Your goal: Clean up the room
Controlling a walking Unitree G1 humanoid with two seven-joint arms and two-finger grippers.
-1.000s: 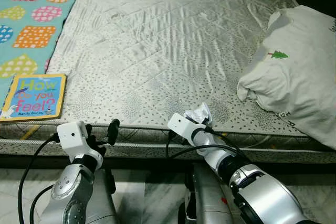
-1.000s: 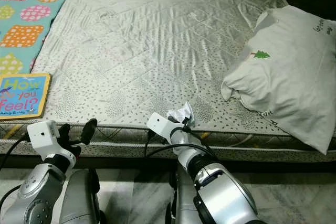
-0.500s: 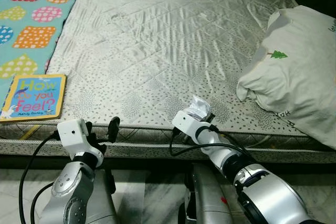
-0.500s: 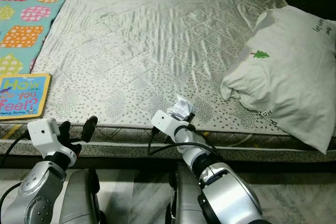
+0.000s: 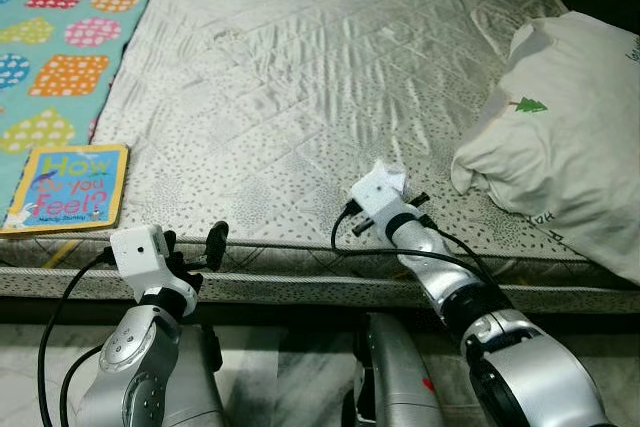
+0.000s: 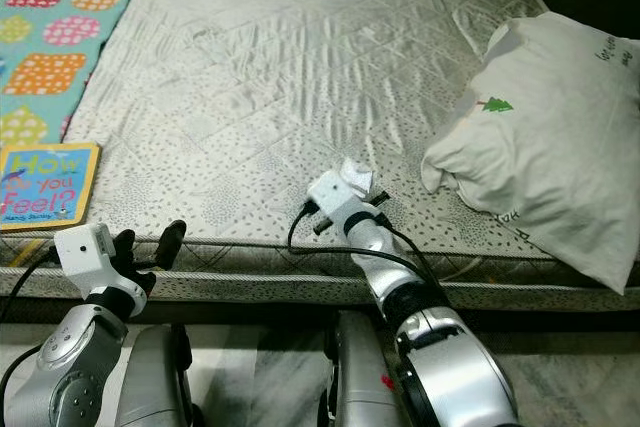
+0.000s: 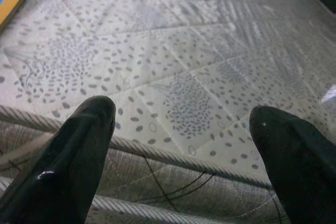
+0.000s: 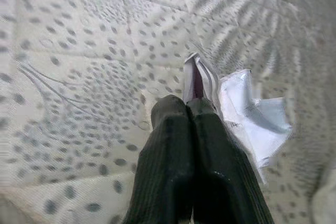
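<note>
A crumpled white wrapper (image 8: 247, 119) is pinched between the closed fingers of the right gripper (image 8: 187, 109), held just over the near part of the mattress (image 5: 300, 87). The left gripper (image 7: 184, 140) hovers at the mattress edge, fingers spread and empty. A white pillow (image 5: 565, 137) lies to the right, a picture book (image 5: 68, 187) to the left.

A children's book (image 5: 68, 186) lying on the mattress (image 5: 330, 77) bore the cover title "How do you feel?" in large coloured letters. Small print along the pillow's (image 5: 565, 137) edges, near its green tree motif (image 5: 528, 104), was too small to read.
</note>
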